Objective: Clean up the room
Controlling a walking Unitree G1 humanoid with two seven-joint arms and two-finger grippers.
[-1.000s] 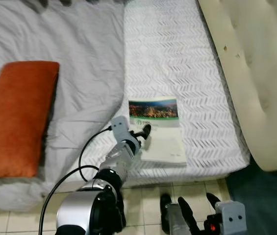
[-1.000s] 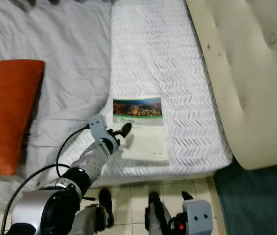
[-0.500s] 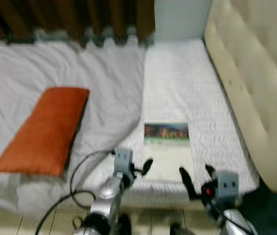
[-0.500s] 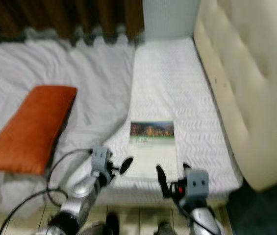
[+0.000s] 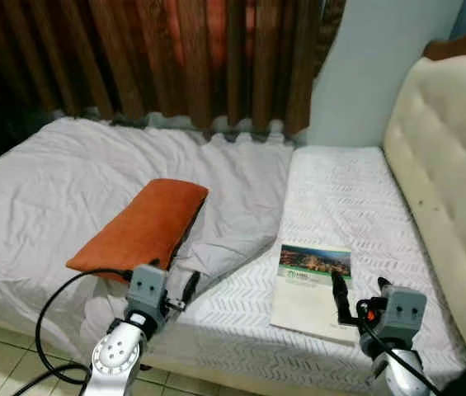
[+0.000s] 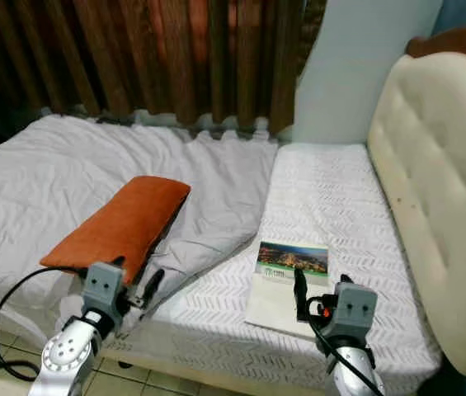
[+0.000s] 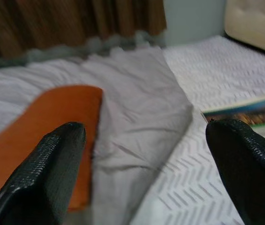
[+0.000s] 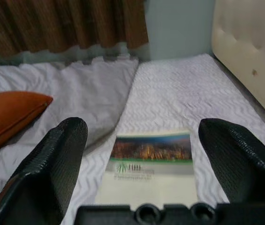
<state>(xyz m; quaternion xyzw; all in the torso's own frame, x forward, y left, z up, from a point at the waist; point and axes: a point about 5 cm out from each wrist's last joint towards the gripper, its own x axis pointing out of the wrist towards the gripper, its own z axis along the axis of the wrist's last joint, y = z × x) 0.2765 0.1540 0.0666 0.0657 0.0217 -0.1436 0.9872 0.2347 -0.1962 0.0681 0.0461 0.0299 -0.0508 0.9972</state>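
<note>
My right gripper [image 6: 315, 295] hangs just short of the near edge of the book [image 6: 286, 285], fingers spread wide and holding nothing; in the right wrist view the book lies squarely between the two fingertips [image 8: 57, 159], not yet touched. My left gripper [image 5: 169, 289] is likewise spread and empty, raised at the near edge of the bed [image 5: 68, 190], well to the left of the book and just in front of the orange pillow [image 5: 142, 227].

The book, a pale cover with a landscape photo band across its far end, lies flat on the bare white mattress [image 5: 340, 190]. To the book's left, the grey sheet [image 5: 216, 256] ends in a folded-back corner, and the orange pillow rests on that sheet beyond the fold. To the book's right stands the cream padded headboard [image 6: 439, 181]. Beyond the book, at the far side of the bed, brown curtains [image 5: 158, 58] hang beside a pale wall.

Progress, as I judge it: little appears done. The book is on the mattress ungrasped, the sheet leaves the mattress uncovered, and the pillow lies askew. Raising my grippers away from the book looks like the step in hand.
</note>
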